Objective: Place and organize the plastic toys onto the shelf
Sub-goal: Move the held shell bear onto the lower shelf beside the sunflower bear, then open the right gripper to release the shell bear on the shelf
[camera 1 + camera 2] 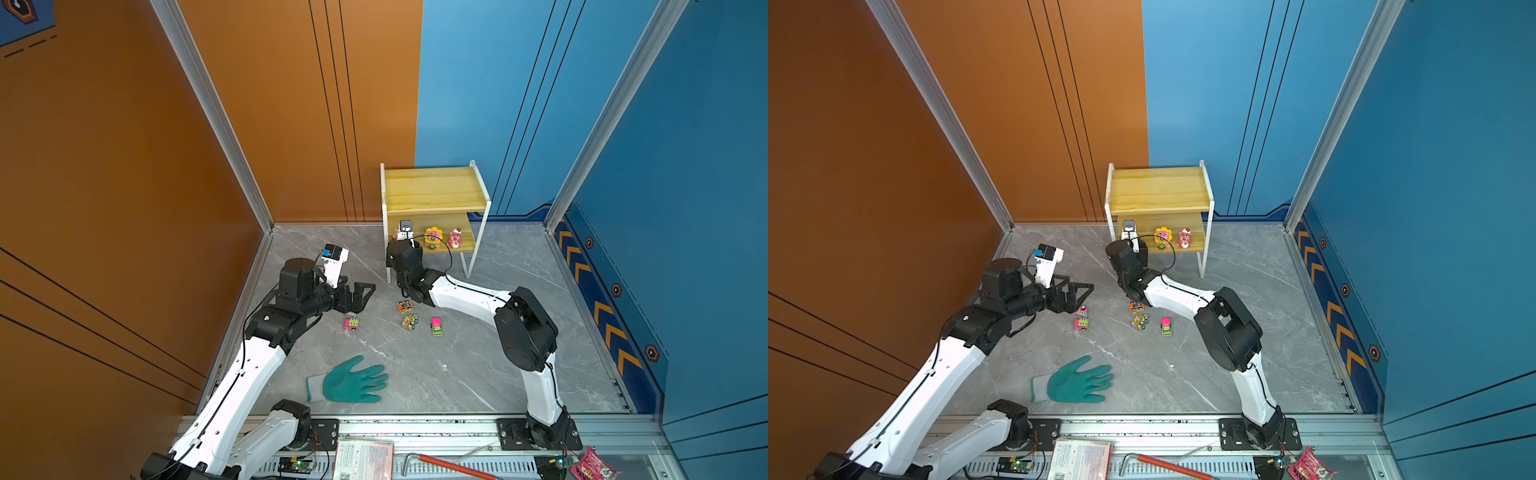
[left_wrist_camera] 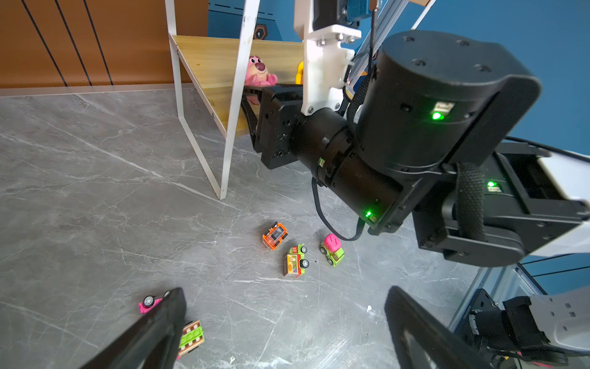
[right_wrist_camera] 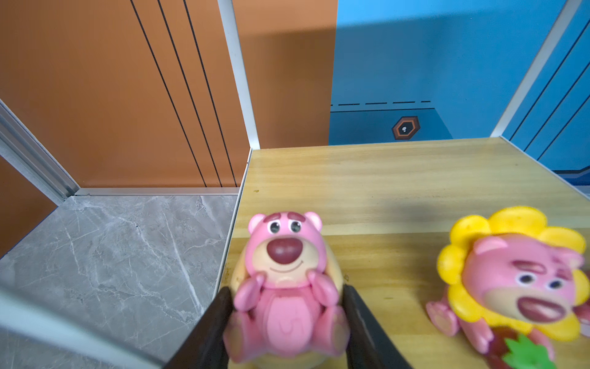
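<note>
A pink bear [image 3: 284, 287] is held between the two dark fingers [image 3: 217, 319] of the right gripper [image 3: 285, 292], which are pressed on its two sides. The bear is kept upright, head on top, with its face turned back toward the gripper's wrist. It is shown right at the end of the low board of the shelf [image 3: 383, 179], close to the front edge; whether its bottom is touching the wood cannot be told. A big dark red nose, a small smile and two paws held up to its cheeks can be seen. Just beside the gripper, toward the middle of the board, a sunflower bear [image 3: 510, 271] with yellow petals is set, and past that one a third bear [image 1: 455, 239] is found. It is judged that only a letting go and a pull straight back are called for, and the sunflower bear could be bumped if the gripper is swung sideways. Behind the right gripper, down on the counter [image 1: 478, 374], three small cars [image 1: 410, 322] are left lying under its arm. The left gripper [image 2: 285, 292] is spread wide with nothing in it, well apart from the shelf, and two more cars [image 1: 1081, 323] are seen just under it.
</note>
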### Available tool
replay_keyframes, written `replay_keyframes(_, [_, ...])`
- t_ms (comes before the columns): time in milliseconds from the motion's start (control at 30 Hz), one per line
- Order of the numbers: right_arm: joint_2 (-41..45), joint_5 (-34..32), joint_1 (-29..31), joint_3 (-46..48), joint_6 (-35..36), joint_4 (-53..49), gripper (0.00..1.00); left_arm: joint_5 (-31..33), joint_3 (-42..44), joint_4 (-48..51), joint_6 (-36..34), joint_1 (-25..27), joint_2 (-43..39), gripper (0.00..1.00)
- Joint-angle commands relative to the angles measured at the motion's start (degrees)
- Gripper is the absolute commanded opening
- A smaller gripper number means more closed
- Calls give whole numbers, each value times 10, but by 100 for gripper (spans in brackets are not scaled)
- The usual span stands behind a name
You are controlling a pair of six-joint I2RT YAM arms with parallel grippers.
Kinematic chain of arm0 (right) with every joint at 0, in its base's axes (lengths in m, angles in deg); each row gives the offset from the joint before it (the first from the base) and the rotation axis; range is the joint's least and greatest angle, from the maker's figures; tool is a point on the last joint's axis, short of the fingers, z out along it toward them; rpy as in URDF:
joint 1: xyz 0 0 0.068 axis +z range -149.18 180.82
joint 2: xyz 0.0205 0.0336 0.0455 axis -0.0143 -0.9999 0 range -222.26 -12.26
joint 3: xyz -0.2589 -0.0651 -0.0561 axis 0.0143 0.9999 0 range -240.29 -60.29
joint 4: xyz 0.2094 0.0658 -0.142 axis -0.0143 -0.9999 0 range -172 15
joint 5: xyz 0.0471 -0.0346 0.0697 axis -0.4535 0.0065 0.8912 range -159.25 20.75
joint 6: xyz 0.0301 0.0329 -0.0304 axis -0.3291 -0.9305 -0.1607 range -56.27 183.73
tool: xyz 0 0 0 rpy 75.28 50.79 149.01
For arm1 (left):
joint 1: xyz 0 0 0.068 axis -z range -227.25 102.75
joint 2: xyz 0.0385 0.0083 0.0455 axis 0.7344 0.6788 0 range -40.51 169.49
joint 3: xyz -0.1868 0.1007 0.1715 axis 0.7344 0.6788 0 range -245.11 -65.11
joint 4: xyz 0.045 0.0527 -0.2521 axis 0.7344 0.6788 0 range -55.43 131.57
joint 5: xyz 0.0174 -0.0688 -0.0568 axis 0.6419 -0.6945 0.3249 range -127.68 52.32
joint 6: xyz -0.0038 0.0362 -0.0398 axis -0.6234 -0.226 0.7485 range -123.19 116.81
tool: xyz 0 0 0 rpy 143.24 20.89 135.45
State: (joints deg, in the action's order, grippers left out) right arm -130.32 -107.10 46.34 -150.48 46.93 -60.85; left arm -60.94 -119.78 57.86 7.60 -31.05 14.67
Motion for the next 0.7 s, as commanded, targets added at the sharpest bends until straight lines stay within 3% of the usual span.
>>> replay_keyframes(0, [-23,-21,-8,-29,12,5,47,-18,5,-14,-1,6,-9,98])
replay_keyframes(400, [-46,-10,-22,-61,6,-22,50,-17,5,-14,0,6,-4,98])
replay_keyframes(567, [-52,-8,-23,-67,1,-36,59,-18,4,-14,0,5,-4,98])
replay_keyframes(667, [-48,-1,-24,-69,-1,-43,72,-19,4,-14,0,5,-4,98])
